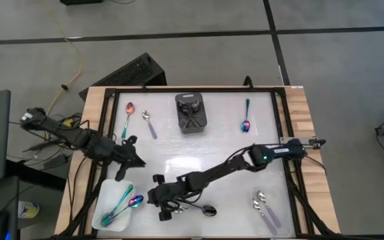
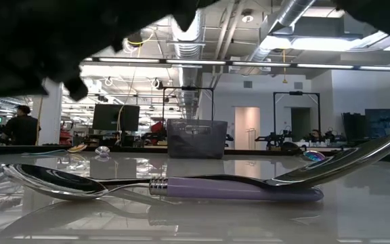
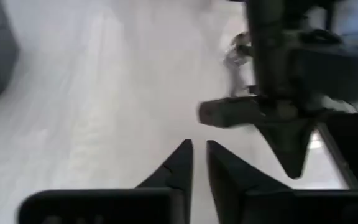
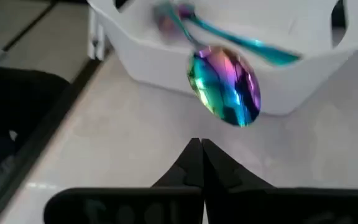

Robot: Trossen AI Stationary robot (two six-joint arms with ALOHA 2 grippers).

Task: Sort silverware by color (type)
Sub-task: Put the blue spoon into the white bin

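We see two spoons (image 1: 120,205) in the tray (image 1: 105,212) at front left (one bowl over its rim), the bin (image 1: 191,113) mid-back, two spoons (image 1: 265,207) front right.

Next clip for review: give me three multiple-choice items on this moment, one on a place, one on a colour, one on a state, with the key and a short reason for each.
1. Where is the white tray?
A. near the table's front-left corner
B. beside the black bin at the back
C. at the right edge

2. What finish has the spoon bowl hanging over the tray's rim?
A. plain silver
B. iridescent rainbow
C. matte black

3. How do the right gripper's fingers stand?
A. wide open
B. closed on a spoon
C. shut with nothing between them

Key:
1. A, the high view shows the tray at the front left, below the left gripper.
2. B, the right wrist view shows green, purple and pink on the bowl.
3. C, the right wrist view shows the fingertips meeting, the spoon lying beyond them.
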